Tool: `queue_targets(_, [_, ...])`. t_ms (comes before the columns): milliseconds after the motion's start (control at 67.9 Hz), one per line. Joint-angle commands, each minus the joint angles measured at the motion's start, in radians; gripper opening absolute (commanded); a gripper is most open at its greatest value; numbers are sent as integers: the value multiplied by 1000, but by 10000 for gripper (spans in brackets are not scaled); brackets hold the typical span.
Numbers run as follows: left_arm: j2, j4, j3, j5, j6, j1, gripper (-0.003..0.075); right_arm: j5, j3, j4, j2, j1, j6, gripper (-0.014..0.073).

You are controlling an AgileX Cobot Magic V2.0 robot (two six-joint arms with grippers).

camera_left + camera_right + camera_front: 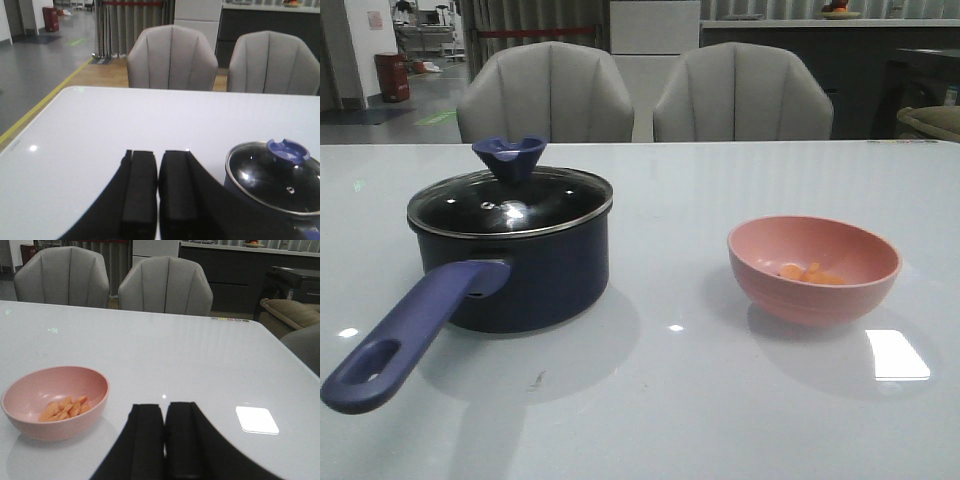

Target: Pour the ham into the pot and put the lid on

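Front view: pot (525,270) sat at 9 o'clock, lid (510,203) seated on it; ham (810,273) lay in pink bowl (814,268) at 3 o'clock. Two chairs (545,92) stood behind table (700,400). Left gripper (158,187) and right gripper (164,440) pinched narrow, empty.

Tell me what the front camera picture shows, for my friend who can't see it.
A dark blue pot with its glass lid on sits on a white table, handle toward the camera. To its right, apart from it, a pink bowl holds small orange ham pieces.
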Motion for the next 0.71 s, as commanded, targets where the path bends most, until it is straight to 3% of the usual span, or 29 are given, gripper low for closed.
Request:
queue_targets(0, [35, 1, -26, -59, -5, 0, 274, -82, -6, -10, -20, -6, 0, 163])
queue_targets(133, [50, 1, -26, -65, -5, 0, 537, -82, -6, -10, -20, -6, 0, 163])
queue_targets(221, [53, -2, -26, -65, -5, 0, 634, -82, -6, -10, -20, -6, 0, 163])
queue_targets(413, [60, -11, -30, -76, -5, 0, 640, -82, -6, -10, -20, -6, 0, 163])
queue_targets(692, [352, -7, -255, 187, -5, -39, 640, -82, -6, -10, -20, -6, 0, 163])
